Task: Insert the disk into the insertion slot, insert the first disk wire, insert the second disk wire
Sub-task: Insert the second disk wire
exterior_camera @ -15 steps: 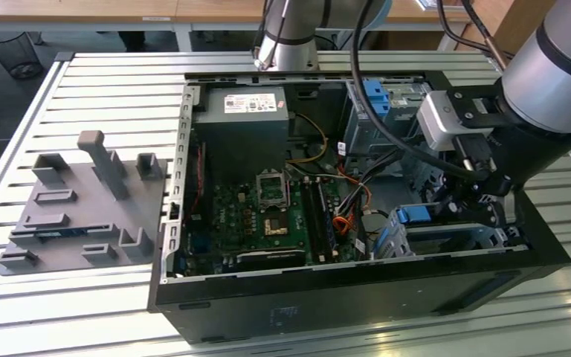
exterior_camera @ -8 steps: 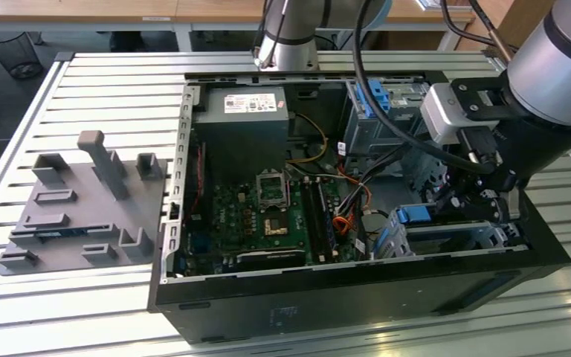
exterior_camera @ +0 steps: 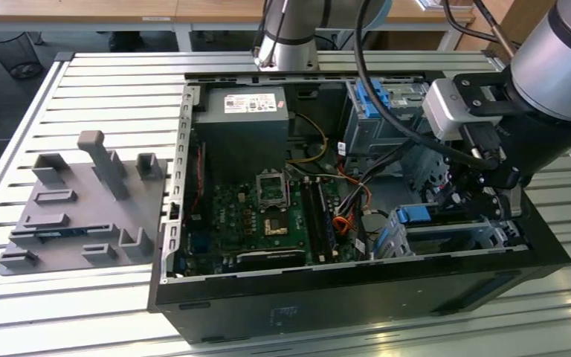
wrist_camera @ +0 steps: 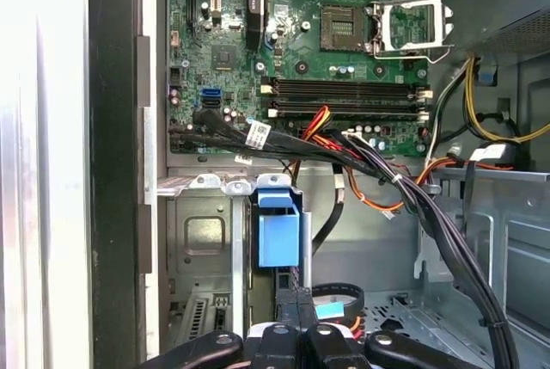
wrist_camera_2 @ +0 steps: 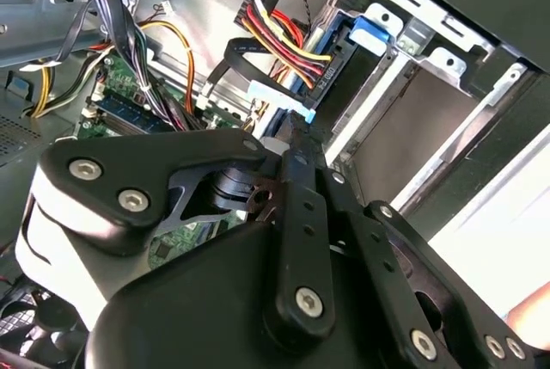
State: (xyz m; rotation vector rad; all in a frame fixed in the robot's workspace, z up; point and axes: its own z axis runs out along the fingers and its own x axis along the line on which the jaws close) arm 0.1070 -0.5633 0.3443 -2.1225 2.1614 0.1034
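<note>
The gripper (wrist_camera_2: 296, 132) has its jaws pressed together on a black cable's light-blue-tabbed connector (wrist_camera_2: 279, 101), just beside the disk (wrist_camera_2: 348, 51) seated in the insertion slot (wrist_camera_2: 447, 64). The disk's body is hidden by cage metal. A bundle of red-yellow wires (wrist_camera_2: 279, 38) crowds the disk's end.

The robot's arm (exterior_camera: 563, 59) is a thick silver-grey tube with black joint bands. A white boxy module (exterior_camera: 444, 110) sits at its wrist, ahead of black brackets, and thick black cables (exterior_camera: 385, 97) loop along it. In the second wrist view the matte black gripper (wrist_camera_2: 296, 141) shows rounded link plates joined by silver screws (wrist_camera_2: 308, 301), with a white housing (wrist_camera_2: 39, 231) behind.
</note>
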